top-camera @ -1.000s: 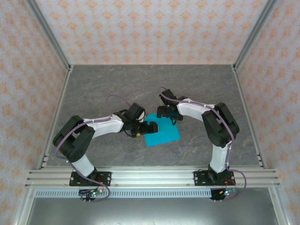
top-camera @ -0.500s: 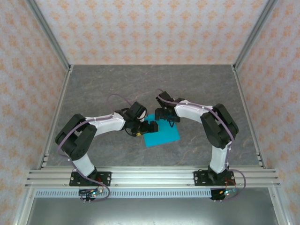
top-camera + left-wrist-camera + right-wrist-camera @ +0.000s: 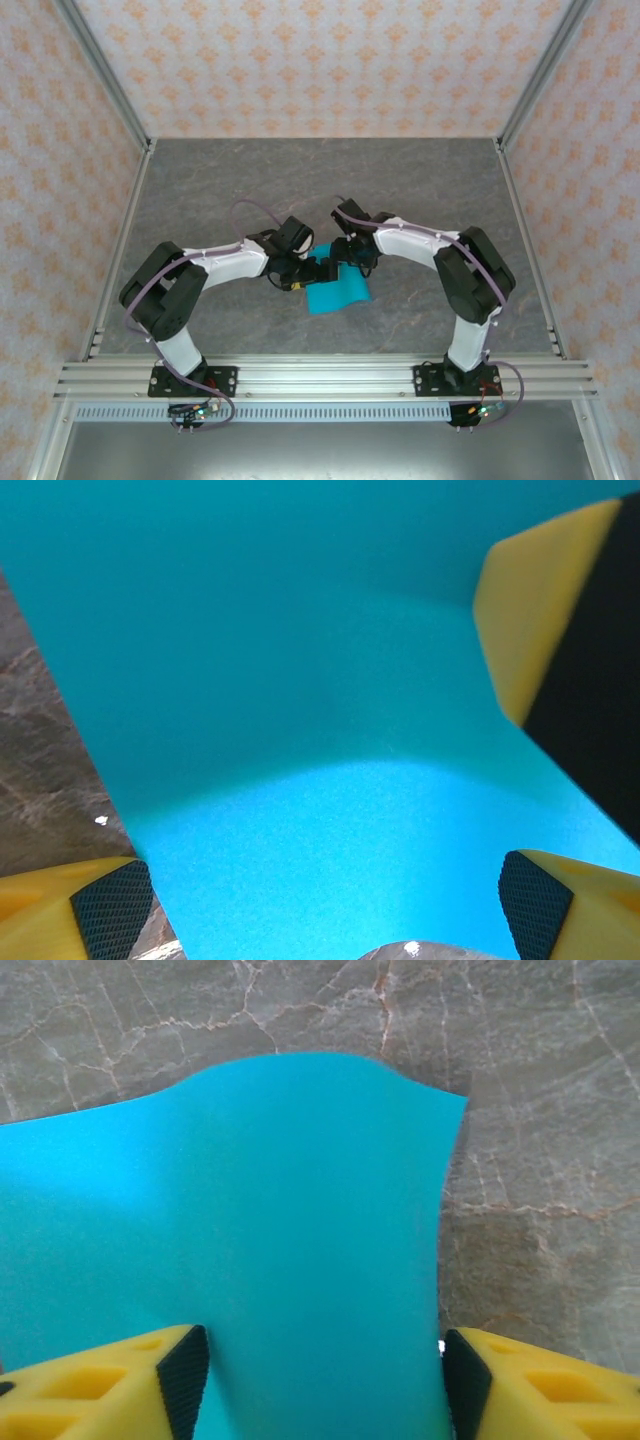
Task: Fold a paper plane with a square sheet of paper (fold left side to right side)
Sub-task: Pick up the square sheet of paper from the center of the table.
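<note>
Sheet: the square sheet of paper (image 3: 338,292) is pictured near the middle of the grey marbled table (image 3: 250,190), between the two grippers, bowed upward rather than lying flat.
Left gripper: the left gripper (image 3: 300,272) is held at the sheet's left side with its jaws spread wide and nothing gripped. Its pads (image 3: 112,912) are seen far apart, with the blue surface between them.
Right gripper: the right gripper (image 3: 352,262) is set at the sheet's far right part. The paper runs between its pads (image 3: 183,1375) and its right edge touches one of them. It is not clamped yet.
In the way: both grippers are crowded together over the sheet. A yellow-and-black finger (image 3: 560,630) is seen just ahead of the left gripper.
Edges: the sheet's free edge is curved, and a shadow is cast on the table.
Open room: wide stretches of table are left on every side, bounded by patterned walls (image 3: 320,60) and a near metal rail (image 3: 320,378).
</note>
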Robot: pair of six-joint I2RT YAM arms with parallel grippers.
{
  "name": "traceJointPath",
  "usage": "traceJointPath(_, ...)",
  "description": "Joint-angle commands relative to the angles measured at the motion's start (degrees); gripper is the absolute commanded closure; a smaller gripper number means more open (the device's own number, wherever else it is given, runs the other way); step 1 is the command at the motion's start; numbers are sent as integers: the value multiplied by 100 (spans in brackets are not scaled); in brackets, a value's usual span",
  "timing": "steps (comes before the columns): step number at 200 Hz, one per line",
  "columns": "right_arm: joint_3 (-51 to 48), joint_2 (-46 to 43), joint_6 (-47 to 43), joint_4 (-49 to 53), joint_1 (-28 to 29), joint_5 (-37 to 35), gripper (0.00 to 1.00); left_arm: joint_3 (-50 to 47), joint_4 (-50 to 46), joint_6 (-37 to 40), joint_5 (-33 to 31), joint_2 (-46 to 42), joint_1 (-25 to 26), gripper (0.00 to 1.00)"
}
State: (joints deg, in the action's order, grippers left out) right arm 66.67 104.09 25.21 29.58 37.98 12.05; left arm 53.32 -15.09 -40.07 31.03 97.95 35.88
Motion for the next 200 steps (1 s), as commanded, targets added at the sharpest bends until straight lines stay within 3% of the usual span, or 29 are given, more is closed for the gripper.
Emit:
traceJointPath(1,-110,-231,-34,200,35,-13,46,-123,304,128,-330,54,91,5)
traceJointPath(43,-304,-398,2,-172,-81,445,68,-263,-27,354,-709,-916,-267,3)
traceJointPath(88,-835,-793,148,-958,-473,1285,75,-529,-178,551,-514,-1759,-921,1)
traceJointPath(117,-1262,-1403,173,-1571,-845,1874,76,-733,163,456,31,-2148,-1390,1)
traceJointPath(140,-1721,-2007,342,-2387,-1350,2825,77,-937,684,281,606,-2531,-1885,1)
traceJointPath(169,-2094,-2765,535,-3234,-1928,3878,77,-1211,1955,-318,1681,-2901,-2479,0)
traceJointPath(200,-1867,-3428,641,-3524,-2207,4647,77,-960,2683,-674,2363,-2957,-2621,0)
